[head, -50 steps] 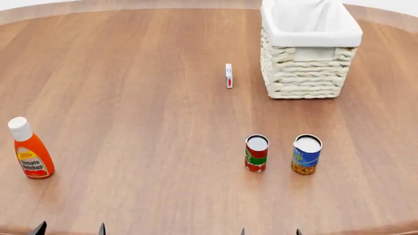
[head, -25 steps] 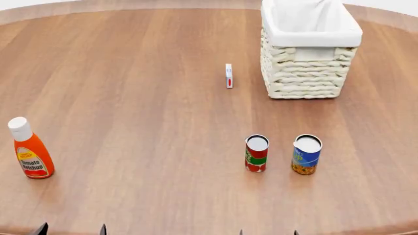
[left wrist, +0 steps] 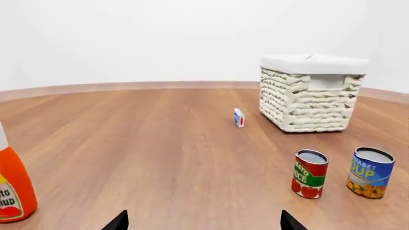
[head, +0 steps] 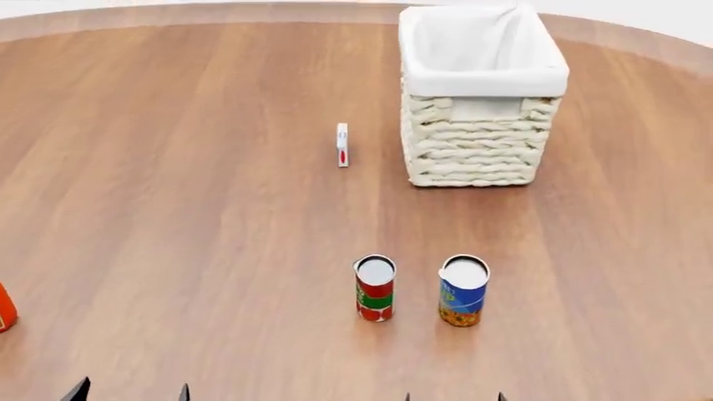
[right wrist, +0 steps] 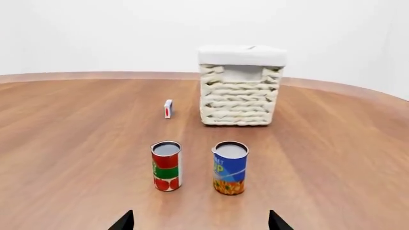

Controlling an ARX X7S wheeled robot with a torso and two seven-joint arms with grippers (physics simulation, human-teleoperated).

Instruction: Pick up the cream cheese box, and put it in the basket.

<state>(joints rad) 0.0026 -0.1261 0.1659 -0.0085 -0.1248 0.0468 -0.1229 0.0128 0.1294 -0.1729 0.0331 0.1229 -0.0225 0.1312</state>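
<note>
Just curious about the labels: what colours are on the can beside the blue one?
The can is red with a green band, best seen in the right wrist view.

wood table | basket | cream cheese box | two cans | ketchup bottle

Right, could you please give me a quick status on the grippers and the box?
Both grippers open, empty, held low. Cream cheese box on edge on the table, left of the basket, untouched. Two cans stand nearer, off the direct line.
</note>
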